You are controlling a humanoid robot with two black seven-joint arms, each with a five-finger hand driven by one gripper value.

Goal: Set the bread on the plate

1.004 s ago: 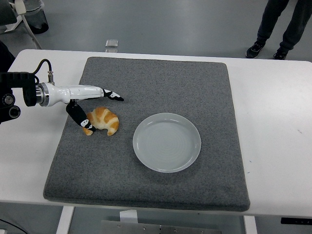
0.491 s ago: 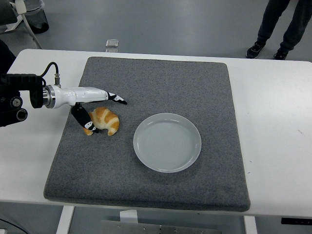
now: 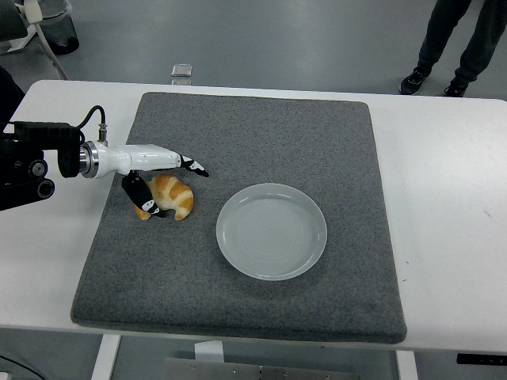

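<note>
Just under our left hand lies the bread, a single croissant on the grey mat. Since a second ago the hand has slid further in from the left edge, so the long fingers now reach over the croissant's far side while the thumb presses against its near left end (a second ago the thumb already lay across that end). The hand is part-closed around the bread, bracketing it without a full grasp, and the bread rests on the mat where it was. To the right of the hand, apart from the bread, sits one pale plate, bare. One person's legs show at the far top right.
</note>
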